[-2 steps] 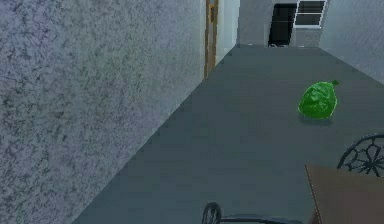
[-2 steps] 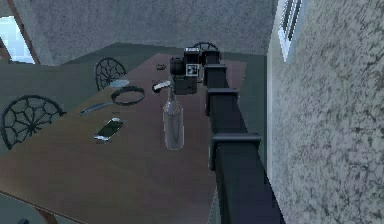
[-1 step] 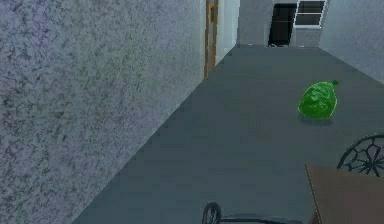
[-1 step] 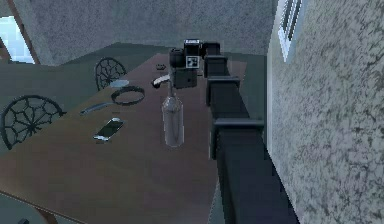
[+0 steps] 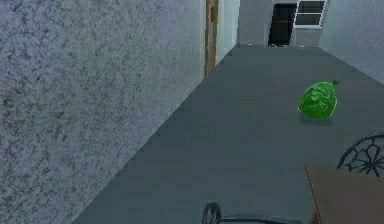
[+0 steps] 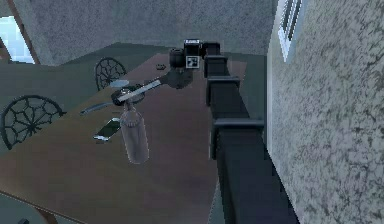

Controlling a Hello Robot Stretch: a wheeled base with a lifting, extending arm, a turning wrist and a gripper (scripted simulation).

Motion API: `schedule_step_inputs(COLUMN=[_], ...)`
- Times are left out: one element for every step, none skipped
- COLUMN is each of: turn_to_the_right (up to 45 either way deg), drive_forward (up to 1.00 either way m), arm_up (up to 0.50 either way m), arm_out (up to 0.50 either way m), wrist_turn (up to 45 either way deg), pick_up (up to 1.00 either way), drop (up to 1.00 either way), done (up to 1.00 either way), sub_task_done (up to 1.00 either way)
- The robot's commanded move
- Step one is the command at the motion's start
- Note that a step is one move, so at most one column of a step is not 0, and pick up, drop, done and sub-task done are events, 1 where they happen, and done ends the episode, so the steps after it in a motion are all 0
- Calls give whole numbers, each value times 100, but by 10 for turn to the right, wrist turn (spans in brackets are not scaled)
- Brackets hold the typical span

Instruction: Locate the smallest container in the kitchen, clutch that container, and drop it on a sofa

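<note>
Translucent grey bottle-shaped container (image 6: 136,138) w/ a metallic cap is showing against the smooth brown bench (image 6: 60,165). It's upright just beside a flat phone-like slab (image 6: 105,129) and near a thin silvery utensil (image 6: 95,103), w/ dark chairs (image 6: 28,118) w/ round web-pattern backs standing at the bench's edge. Gripper (image 6: 135,92) is reaching from the dark square arm (image 6: 235,135) to the container's top; can't tell if fingers are apart or together, nor whether it's holding anything. In the fwd view a crinkly green tied bag (image 5: 319,101) is lying on matte grey floor (image 5: 220,130) by a rough speckled wall (image 5: 70,90).
</note>
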Motion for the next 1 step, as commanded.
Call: schedule_step_inputs(turn_to_the_right=[0], drive_forward=[0], arm_up=[0], arm_out=[0], wrist_turn=[-450], pick_up=[0], drop=[0], done=[0], sub_task_done=[0])
